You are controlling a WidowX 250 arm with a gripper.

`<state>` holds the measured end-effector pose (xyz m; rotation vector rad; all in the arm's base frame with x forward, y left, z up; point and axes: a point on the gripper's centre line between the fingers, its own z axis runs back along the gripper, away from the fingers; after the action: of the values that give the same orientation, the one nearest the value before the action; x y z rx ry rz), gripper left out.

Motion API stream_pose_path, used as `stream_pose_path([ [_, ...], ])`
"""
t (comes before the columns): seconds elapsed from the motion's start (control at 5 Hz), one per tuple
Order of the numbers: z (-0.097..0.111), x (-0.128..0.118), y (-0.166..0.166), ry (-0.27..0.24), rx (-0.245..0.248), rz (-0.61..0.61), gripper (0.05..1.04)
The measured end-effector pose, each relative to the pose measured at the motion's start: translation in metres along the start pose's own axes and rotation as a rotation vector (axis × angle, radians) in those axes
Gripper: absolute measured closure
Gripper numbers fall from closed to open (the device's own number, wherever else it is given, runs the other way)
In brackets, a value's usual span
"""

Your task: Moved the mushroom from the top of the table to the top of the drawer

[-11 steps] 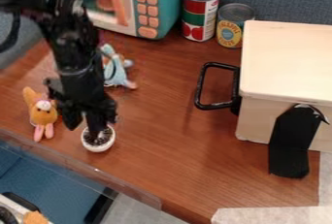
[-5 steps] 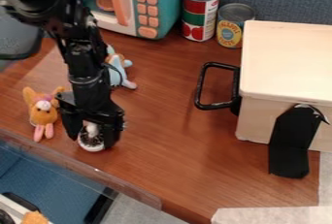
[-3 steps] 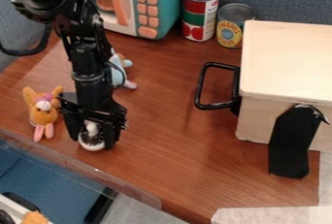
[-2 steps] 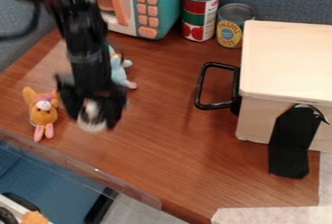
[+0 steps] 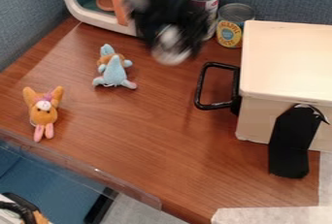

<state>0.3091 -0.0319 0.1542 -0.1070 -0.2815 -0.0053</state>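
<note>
High above the back of the table hangs the gripper (image 5: 176, 40), blurred, in front of the microwave's right side and the cans. It is shut on the mushroom (image 5: 171, 43), whose pale, rounded shape shows between the fingers. To the right stands the cream drawer box (image 5: 290, 63) with a flat, bare top and a black handle on its left side. The brown table (image 5: 149, 136) lies below.
An orange plush toy (image 5: 43, 111) and a blue plush toy (image 5: 113, 70) lie on the left. At the back are a toy microwave (image 5: 97, 22) and two cans, one a pineapple can (image 5: 231, 30). A black bracket (image 5: 291, 143) leans at the box's front.
The gripper has closed around the mushroom, lifted it off the table near the front left edge, and carried it up, back and to the right.
</note>
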Motion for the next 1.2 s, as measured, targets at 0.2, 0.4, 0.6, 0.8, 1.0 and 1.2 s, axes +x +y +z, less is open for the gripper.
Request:
stream_pose_path([
  [0.2, -0.01, 0.026, -0.045, 0.012, -0.04, -0.051, 0.204],
  [0.4, -0.025, 0.036, -0.06, 0.048, -0.048, -0.06, 0.204],
  [0.6, -0.044, 0.033, -0.065, 0.101, -0.01, -0.091, 0.204],
  [0.8, -0.06, 0.029, -0.064, 0.168, 0.009, -0.086, 0.204],
  [1.0, -0.065, 0.028, -0.063, 0.211, 0.012, -0.066, 0.204],
  [1.2, -0.062, 0.028, -0.06, 0.223, 0.032, -0.042, 0.154],
])
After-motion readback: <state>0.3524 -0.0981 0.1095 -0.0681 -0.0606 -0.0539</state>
